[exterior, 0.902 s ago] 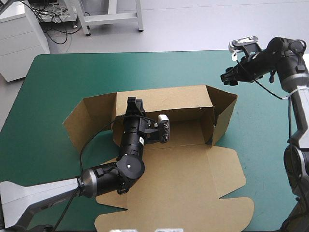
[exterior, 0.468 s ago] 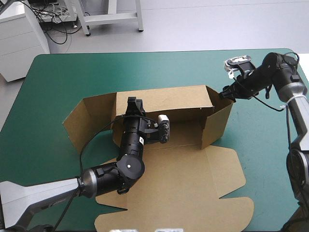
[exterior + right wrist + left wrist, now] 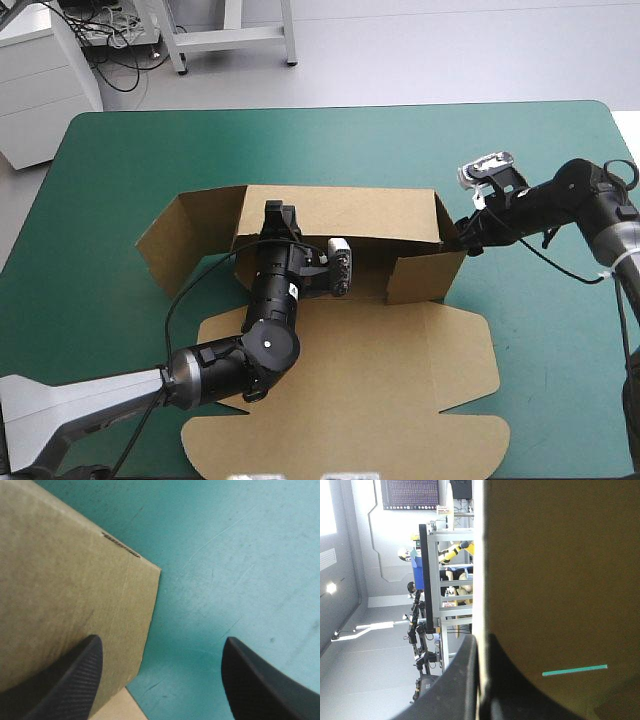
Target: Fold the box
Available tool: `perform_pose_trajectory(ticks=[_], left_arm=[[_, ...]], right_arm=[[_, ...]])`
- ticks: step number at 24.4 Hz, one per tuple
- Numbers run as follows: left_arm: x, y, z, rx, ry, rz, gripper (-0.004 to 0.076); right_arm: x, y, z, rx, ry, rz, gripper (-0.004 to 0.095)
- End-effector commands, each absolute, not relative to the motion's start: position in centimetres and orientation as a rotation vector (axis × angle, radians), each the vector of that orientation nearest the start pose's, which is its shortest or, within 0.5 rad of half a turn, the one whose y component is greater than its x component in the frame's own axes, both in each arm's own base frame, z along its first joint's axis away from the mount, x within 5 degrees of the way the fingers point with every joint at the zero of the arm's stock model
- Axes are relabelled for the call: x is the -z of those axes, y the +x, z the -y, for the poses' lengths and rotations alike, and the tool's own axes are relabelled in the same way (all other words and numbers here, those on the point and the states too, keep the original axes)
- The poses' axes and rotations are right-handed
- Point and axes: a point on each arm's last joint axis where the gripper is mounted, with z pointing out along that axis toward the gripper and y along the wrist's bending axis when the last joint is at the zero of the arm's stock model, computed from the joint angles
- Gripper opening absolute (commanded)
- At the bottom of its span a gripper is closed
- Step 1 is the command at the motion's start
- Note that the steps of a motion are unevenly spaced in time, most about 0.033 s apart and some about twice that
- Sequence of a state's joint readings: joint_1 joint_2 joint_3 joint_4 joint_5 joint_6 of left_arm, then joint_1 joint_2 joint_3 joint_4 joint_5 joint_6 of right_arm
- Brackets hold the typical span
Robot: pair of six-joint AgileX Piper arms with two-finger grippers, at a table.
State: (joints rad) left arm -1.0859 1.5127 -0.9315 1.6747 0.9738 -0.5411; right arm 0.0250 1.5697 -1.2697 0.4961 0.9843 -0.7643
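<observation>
flap [image 3: 425,275] at the right end of the box [image 3: 350,370] has swung inward since the earlier views, from flared outward to standing across that end. right claw [image 3: 462,243], fingers wide apart, presses it from outside. left claw [image 3: 277,213] pinches the near edge of the top panel. box sits at the middle of the table [image 3: 120,160]; left flap [image 3: 185,240] is splayed, not yet tucked.

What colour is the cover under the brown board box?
Plain teal-green table cover, clearest in the high view.
</observation>
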Motion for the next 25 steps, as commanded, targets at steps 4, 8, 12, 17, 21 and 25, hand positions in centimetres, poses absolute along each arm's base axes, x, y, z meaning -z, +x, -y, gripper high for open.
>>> perform_pose_trajectory(ticks=[4,8,12,17,21,25], left_arm=[[-31.9,20.6,22.9,-1.066,1.235,-1.205,-0.0032],[-31.9,20.6,22.9,-1.066,1.235,-1.205,-0.0032],[-31.9,20.6,22.9,-1.066,1.235,-1.205,-0.0032],[-31.9,20.6,22.9,-1.066,1.235,-1.205,-0.0032],[-31.9,20.6,22.9,-1.066,1.235,-1.205,-0.0032],[-31.9,20.6,22.9,-1.066,1.235,-1.205,-0.0032]], right_arm=[[-31.1,30.8,-4.2,-0.358,-0.773,-2.434,0.063],[-32.5,30.7,-4.1,-0.335,-0.708,-2.384,0.063],[-34.1,30.5,-4.1,-0.317,-0.67,-2.33,0.063],[-35.6,29.7,-4.2,-0.332,-0.666,-2.318,0.063],[-35.7,29.0,-4.3,-0.364,-0.694,-2.352,0.063],[-36.1,28.3,-4.3,-0.367,-0.716,-2.361,0.063]])
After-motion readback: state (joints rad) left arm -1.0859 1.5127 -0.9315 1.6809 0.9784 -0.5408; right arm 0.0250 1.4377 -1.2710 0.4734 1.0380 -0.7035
